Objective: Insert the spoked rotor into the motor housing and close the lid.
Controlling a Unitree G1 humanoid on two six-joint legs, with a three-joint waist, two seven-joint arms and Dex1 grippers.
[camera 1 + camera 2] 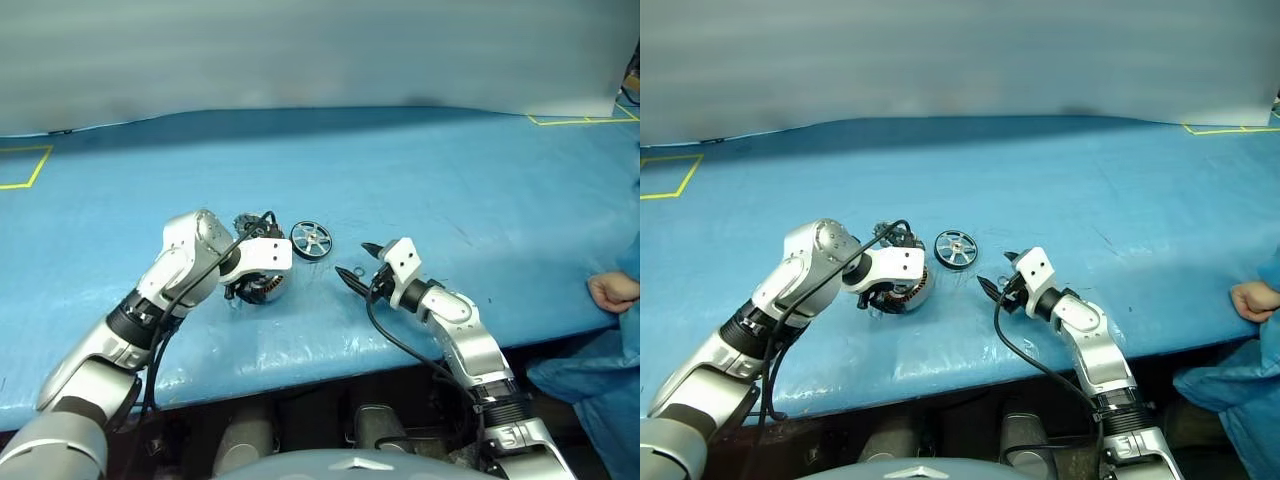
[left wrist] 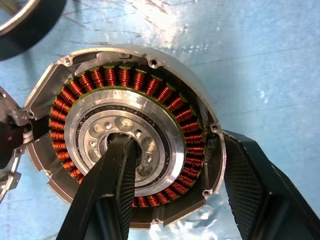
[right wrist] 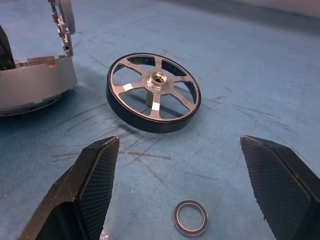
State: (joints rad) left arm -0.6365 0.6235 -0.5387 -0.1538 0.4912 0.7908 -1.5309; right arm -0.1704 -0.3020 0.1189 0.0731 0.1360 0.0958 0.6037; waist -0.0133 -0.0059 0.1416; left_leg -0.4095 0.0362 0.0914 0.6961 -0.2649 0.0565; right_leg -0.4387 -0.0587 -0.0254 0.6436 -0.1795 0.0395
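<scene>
On the table (image 1: 480, 180), the housing (image 1: 262, 287) sits left of centre in the frame, with the rotor (image 1: 311, 240) just to its upper right, apart from it. The lid (image 3: 64, 22) stands up at the housing's far edge. A small ring (image 3: 190, 218) lies on the table nearer the frame's bottom than the rotor, right of the housing.

Right gripper (image 3: 180, 185) fingers spread wide over the blue table (image 3: 260, 75). Spoked rotor (image 3: 153, 92) beyond them, tilted. Small dark ring (image 3: 190, 218) flat between the fingertips. Motor housing (image 3: 35, 85) left of rotor, lid (image 3: 64, 22) upright.
</scene>
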